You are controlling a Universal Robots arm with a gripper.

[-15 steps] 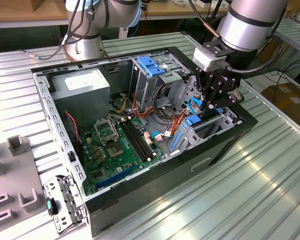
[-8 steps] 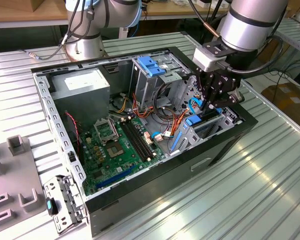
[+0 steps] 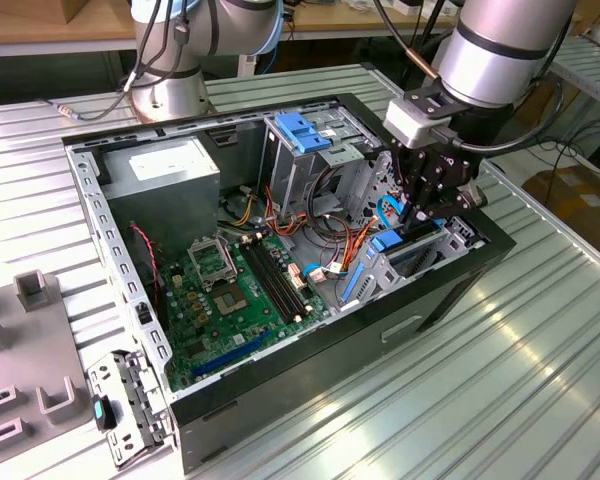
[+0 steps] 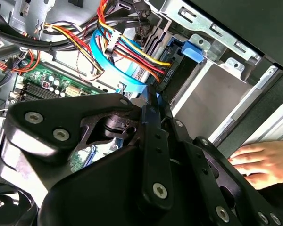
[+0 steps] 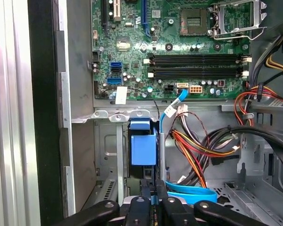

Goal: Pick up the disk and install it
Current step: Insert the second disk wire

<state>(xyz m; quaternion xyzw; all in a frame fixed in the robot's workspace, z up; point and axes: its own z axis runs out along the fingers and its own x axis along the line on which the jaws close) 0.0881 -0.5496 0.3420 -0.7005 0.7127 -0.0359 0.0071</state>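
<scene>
A: Where is the gripper (image 3: 427,205)?

B: Down inside the open computer case (image 3: 460,285), at the drive bay on the exterior view's right. In both wrist views the fingers (image 5: 146,200) are closed together on a thin blue edge.

A: The disk?

B: The disk (image 5: 143,145) stands on edge in the bay slot, its blue carrier end tab facing up; in the second wrist view the same blue tab (image 4: 190,50) sits at the bay's mouth.

A: What crowds it?

B: A flat blue data cable (image 5: 188,194) loops just beside the fingers. Red, yellow and orange power wires (image 5: 198,150) bundle next to the slot. The motherboard (image 3: 230,290) lies beyond, and the tall metal cage with its blue handle (image 3: 301,131) stands near. A person's hand (image 4: 264,162) rests on the worktop (image 3: 520,380) outside the case wall.

A: Any writing?

B: A pale label on the grey power-supply box (image 3: 170,170); its print is unreadable.
</scene>
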